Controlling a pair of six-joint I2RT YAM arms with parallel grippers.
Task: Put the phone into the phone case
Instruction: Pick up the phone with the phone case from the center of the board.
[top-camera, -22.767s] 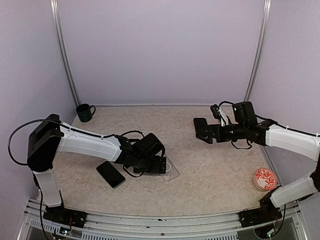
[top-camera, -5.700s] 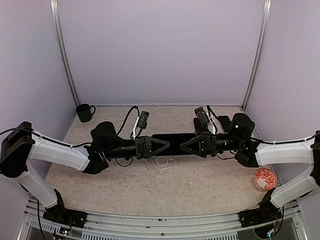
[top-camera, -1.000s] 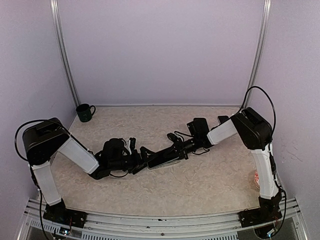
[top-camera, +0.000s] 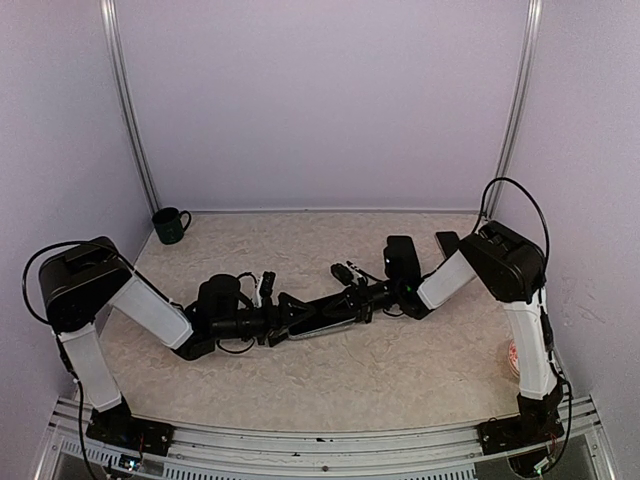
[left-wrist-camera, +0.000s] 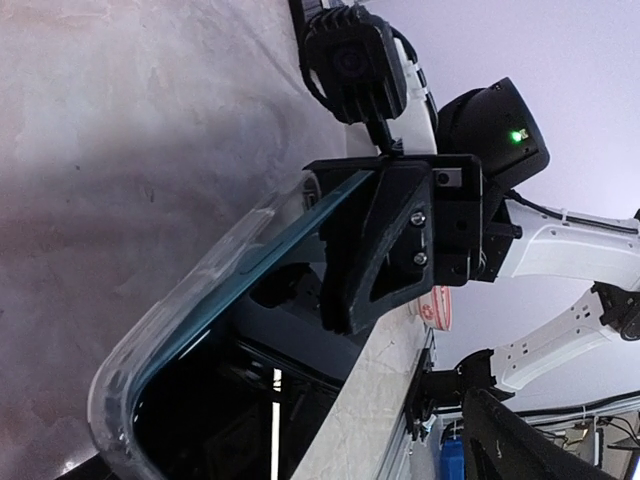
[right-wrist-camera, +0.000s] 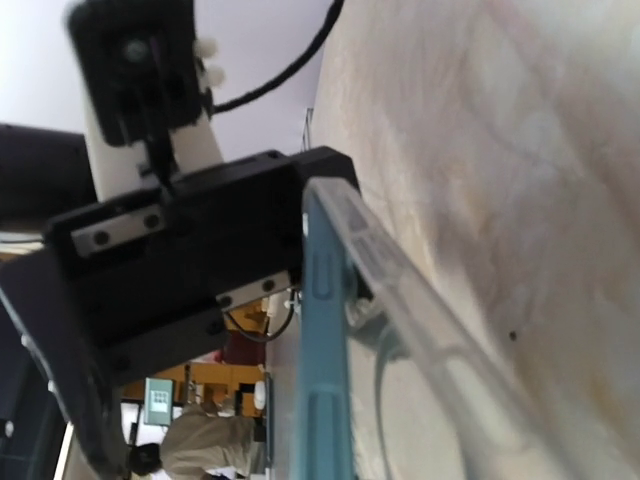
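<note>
Right gripper (top-camera: 340, 308) pinches clear plastic phone case (left-wrist-camera: 190, 310) and dark flat phone (left-wrist-camera: 230, 400) together. Left gripper (top-camera: 300, 320) gapes opposite; seating unclear.

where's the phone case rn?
Top view: the clear phone case is mid-table, slightly left of centre, between the left end effector and the right end effector, which is clamped on the phone resting against it.

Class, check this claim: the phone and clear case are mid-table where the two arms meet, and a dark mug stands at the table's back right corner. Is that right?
No. The mug stands at the back left corner of the table, as the top external view shows. The rest holds: the phone and clear case are mid-table.
</note>
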